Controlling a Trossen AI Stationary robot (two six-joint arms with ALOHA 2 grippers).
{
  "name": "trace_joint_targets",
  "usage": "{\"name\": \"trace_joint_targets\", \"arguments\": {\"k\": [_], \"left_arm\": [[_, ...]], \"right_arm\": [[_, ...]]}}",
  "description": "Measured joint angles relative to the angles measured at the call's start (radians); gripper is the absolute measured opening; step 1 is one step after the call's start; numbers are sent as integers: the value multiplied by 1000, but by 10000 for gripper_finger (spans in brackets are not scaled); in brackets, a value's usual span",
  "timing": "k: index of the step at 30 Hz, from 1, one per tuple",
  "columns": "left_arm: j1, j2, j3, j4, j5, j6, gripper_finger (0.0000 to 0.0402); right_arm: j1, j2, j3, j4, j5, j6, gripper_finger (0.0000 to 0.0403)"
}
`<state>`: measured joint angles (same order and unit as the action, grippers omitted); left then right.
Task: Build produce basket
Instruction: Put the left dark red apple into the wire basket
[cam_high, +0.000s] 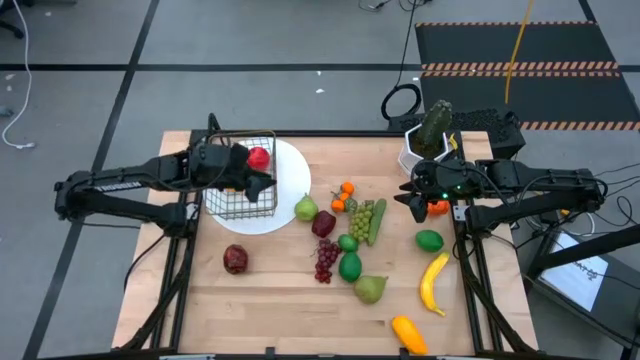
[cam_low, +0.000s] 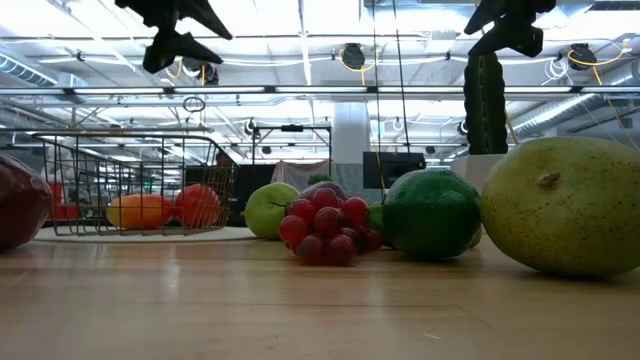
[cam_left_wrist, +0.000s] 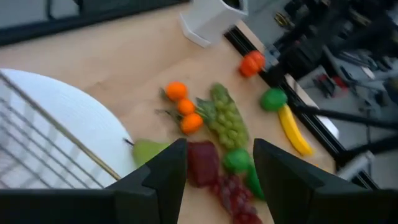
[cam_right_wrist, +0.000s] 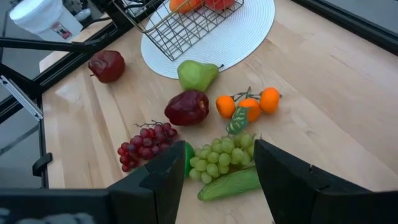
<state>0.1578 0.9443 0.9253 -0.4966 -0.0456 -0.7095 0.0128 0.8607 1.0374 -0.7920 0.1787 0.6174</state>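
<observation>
Risks from here, as a judgement: nudging the small dark wire-mesh basket (cam_high: 243, 180) off the round white plate (cam_high: 290, 205) on a careless left-arm move, since the light cage sits loose; rolling the round loose fruit away on contact, since nothing holds it. Left end effector (cam_high: 262, 186) hovering over the basket's right edge, fingers (cam_left_wrist: 165, 177) parted and empty. Right end effector (cam_high: 417, 192) poised over the table's right side near the white pot with the green cactus (cam_high: 431, 135), fingers (cam_right_wrist: 166, 180) likewise parted, gripping nothing.

Basket resting on the plate at the table's left-rear, upright, mouth up, long axis running roughly front to back in the high view, holding a red fruit (cam_high: 258, 157) and an orange one (cam_low: 140, 211). Remaining produce scattered mid-table: purple grape bunch (cam_high: 326, 260), green grapes (cam_high: 360, 218), yellow banana (cam_high: 433, 282) lying roughly front to back
</observation>
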Motion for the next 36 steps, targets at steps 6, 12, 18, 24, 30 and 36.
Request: {"name": "trace_joint_targets", "arguments": {"k": [6,12,18,24,30,36], "left_arm": [[-157,0,0,-18,-13,-33,184],[-288,12,0,-190,-61,-125,184],[-369,12,0,-399,-67,-281,184],[-436,18,0,-489,-69,-403,184],[-508,73,0,-506,-68,-538,184],[-564,146,0,-495,-37,-667,184]], "right_arm": [[0,0,0,0,0,27,185],[0,0,0,1,1,37,185],[0,0,0,1,2,44,185],[0,0,0,2,3,52,185],[0,0,0,7,1,81,185],[2,0,-6,12,2,93,185]]}}
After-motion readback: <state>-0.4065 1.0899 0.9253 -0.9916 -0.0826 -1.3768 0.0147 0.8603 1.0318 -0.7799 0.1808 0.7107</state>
